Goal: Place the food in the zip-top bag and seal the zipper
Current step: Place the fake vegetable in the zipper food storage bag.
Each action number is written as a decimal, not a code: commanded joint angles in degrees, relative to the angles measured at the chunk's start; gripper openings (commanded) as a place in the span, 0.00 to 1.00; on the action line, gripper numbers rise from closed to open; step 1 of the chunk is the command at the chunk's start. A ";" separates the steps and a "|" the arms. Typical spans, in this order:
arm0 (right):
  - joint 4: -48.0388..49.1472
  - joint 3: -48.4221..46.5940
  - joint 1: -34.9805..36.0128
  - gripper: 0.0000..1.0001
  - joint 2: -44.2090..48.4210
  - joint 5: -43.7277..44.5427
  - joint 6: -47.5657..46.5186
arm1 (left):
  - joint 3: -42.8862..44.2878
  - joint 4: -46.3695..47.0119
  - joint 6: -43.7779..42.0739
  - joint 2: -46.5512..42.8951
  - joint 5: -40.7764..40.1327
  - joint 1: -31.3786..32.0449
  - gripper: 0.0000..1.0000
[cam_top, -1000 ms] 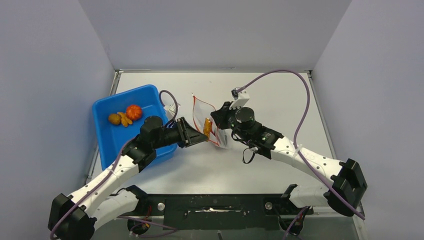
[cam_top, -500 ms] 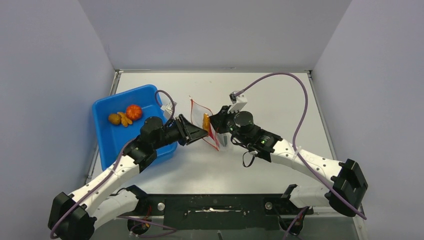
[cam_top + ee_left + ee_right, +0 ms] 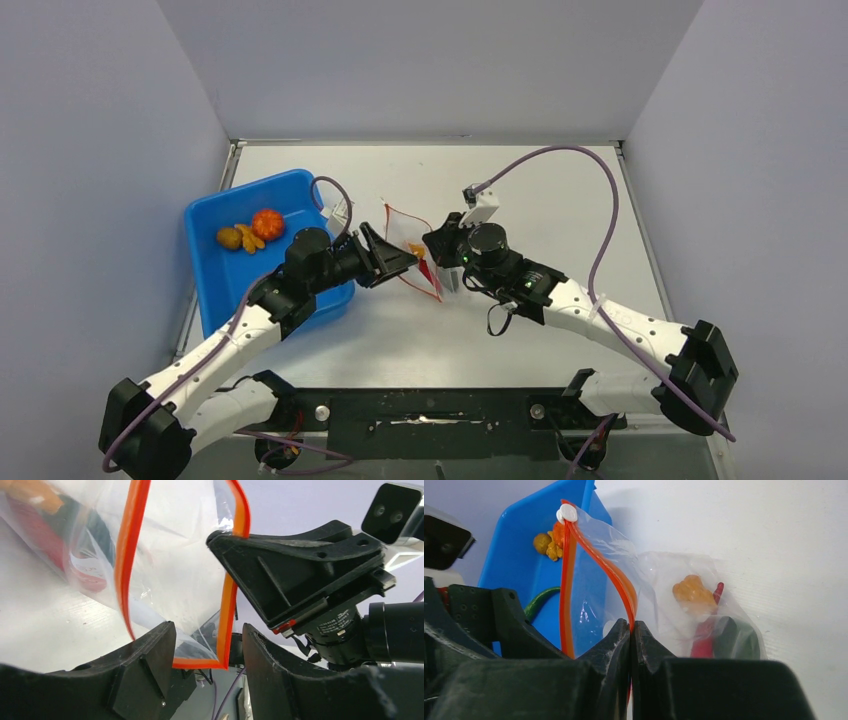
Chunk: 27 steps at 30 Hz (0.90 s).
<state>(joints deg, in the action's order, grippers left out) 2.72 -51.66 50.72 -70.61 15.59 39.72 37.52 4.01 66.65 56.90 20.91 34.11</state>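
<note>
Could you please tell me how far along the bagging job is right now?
Partly done: a yellow lump, chili and green piece sit in the bag. The right gripper pinches its open zipper; the left gripper straddles a corner. The orange fruit and lumps lie in the tray; sealing is not yet done.

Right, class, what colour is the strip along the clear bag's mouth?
Red-orange; the zipper shows best in the right wrist view.

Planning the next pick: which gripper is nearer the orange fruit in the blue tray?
Left. The left gripper is open at the zip-top bag, on the side toward the orange fruit; the right gripper, shut on the zipper, is beyond the bag.
</note>
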 commanded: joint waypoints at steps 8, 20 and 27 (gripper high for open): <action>-2.18 -2.14 0.39 0.00 4.22 4.41 0.57 | 13.11 -13.61 -14.55 -1.55 -8.76 0.16 0.70; -10.74 -5.92 0.33 0.00 6.71 6.25 0.40 | 19.39 -28.85 -30.41 -3.41 -25.07 -0.43 0.75; -15.24 -7.42 -0.56 0.00 8.79 8.73 -0.31 | 20.20 -34.79 -38.17 -4.77 -35.94 -4.31 0.90</action>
<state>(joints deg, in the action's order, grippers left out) -11.20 -56.42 50.70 -64.84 21.23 39.70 54.65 -27.59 35.03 53.63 -7.40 32.38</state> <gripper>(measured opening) 0.031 0.870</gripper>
